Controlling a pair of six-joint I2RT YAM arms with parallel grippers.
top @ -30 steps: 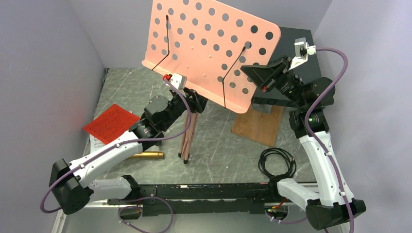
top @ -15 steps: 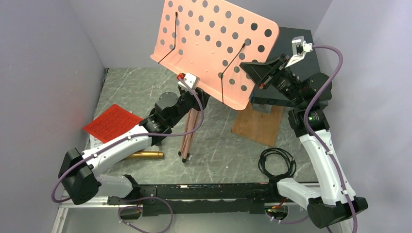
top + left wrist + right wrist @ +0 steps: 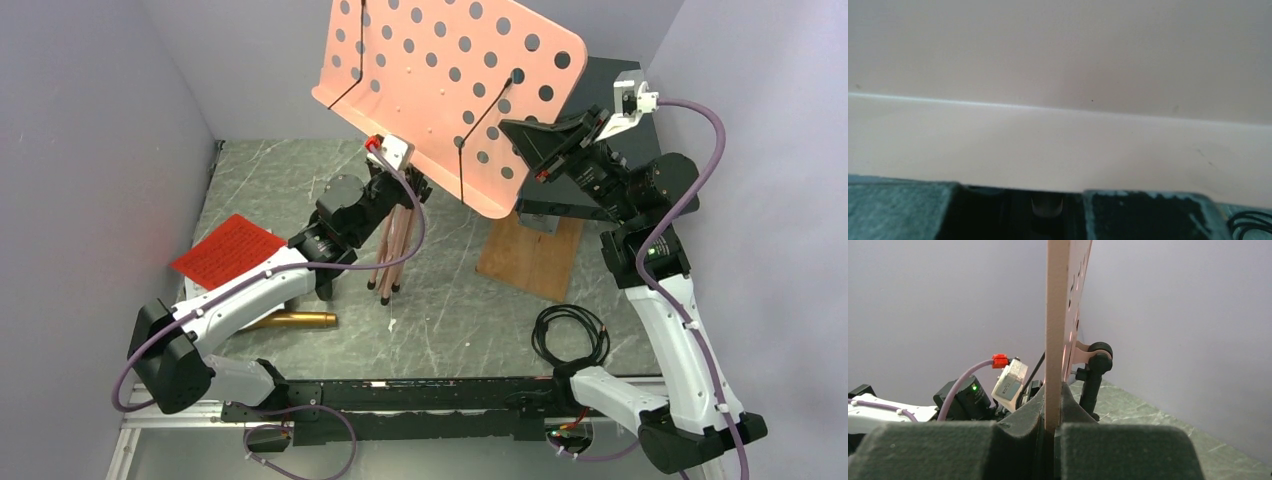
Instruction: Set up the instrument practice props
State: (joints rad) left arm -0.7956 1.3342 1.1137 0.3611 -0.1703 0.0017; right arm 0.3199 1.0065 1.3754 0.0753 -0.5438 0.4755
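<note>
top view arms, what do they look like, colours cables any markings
Left arm and right arm have white link shells, black joints and bases, and a purple cable. The right shows a green light; the left wrist carries a red connector. End effector fingers are dark and blocky.

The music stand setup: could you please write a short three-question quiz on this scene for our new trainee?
1. True or false: the right end effector is shut on the edge of the music stand.
2. Fill in: seen from above, the red sheet lies on the table towards its ___ side (left or right).
3. Where is the gold microphone? A: lying on the table. B: on the music stand. C: on the red sheet.
Key: 1 true; 2 left; 3 A.
</note>
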